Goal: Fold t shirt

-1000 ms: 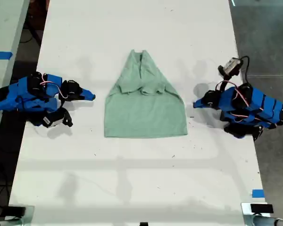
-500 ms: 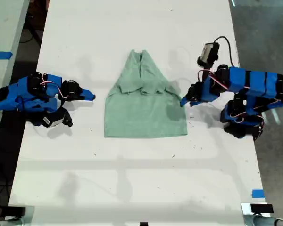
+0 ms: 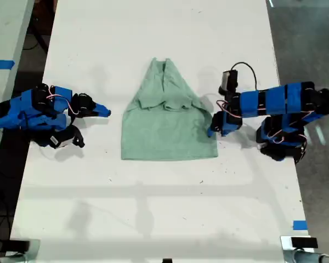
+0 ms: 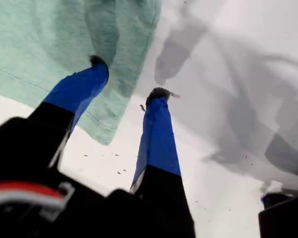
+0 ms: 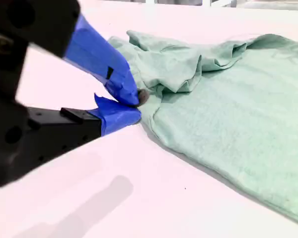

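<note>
Jaws of my first gripper [image 4: 129, 79] gaped astride the t shirt [image 3: 170, 123] hem, per first wrist view only; my second gripper [image 5: 134, 106] sat closed, empty.

One t shirt [image 3: 169, 123], two grippers: my first gripper [image 3: 213, 130], my second gripper [image 3: 106, 113]; seemingly one table [image 3: 153, 208].

Blue-and-black arms [image 3: 274, 107], thin wires, seemingly dark-tipped jaws.
</note>
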`<state>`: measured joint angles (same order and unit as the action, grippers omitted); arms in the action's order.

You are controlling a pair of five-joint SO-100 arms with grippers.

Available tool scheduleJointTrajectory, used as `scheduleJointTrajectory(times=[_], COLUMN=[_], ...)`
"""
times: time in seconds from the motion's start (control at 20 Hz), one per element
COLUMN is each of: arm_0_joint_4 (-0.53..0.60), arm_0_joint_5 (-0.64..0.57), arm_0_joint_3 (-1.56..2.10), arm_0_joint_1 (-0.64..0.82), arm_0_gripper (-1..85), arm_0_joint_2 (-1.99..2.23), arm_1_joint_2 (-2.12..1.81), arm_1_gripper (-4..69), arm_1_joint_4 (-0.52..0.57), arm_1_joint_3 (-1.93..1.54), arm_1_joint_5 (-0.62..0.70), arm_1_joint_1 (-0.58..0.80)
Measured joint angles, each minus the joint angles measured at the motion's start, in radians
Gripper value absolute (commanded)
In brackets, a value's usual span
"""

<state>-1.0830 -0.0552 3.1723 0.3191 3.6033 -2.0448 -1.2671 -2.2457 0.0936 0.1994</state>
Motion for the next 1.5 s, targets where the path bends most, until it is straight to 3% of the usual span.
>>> scheduleJointTrajectory(times=[0.15,0.25,0.55,0.65,0.95,1.35,1.5], arm_0_joint_4=[0.000,0.000,0.000,0.000,0.000,0.000,0.000], arm_0_joint_5=[0.000,0.000,0.000,0.000,0.000,0.000,0.000], arm_0_joint_3=[0.000,0.000,0.000,0.000,0.000,0.000,0.000], arm_0_joint_1=[0.000,0.000,0.000,0.000,0.000,0.000,0.000], arm_0_gripper=[-0.1,-0.1,-0.1,-0.1,-0.1,-0.1,-0.1], arm_0_joint_2=[0.000,0.000,0.000,0.000,0.000,0.000,0.000], arm_1_joint_2=[0.032,0.060,0.084,0.086,0.150,0.758,0.927], arm_1_gripper=[14.0,0.2,-0.8,-0.8,-0.8,-0.8,-1.0], arm_1_joint_4=[0.069,0.084,0.097,0.018,-0.354,-0.402,-0.336], arm_1_joint_3=[-0.043,-0.041,-0.041,0.005,0.494,1.170,1.255], arm_1_joint_5=[0.012,0.023,0.023,0.015,0.026,0.132,0.176], arm_1_joint_1=[0.011,0.017,0.025,0.026,-0.034,-0.121,-0.121])
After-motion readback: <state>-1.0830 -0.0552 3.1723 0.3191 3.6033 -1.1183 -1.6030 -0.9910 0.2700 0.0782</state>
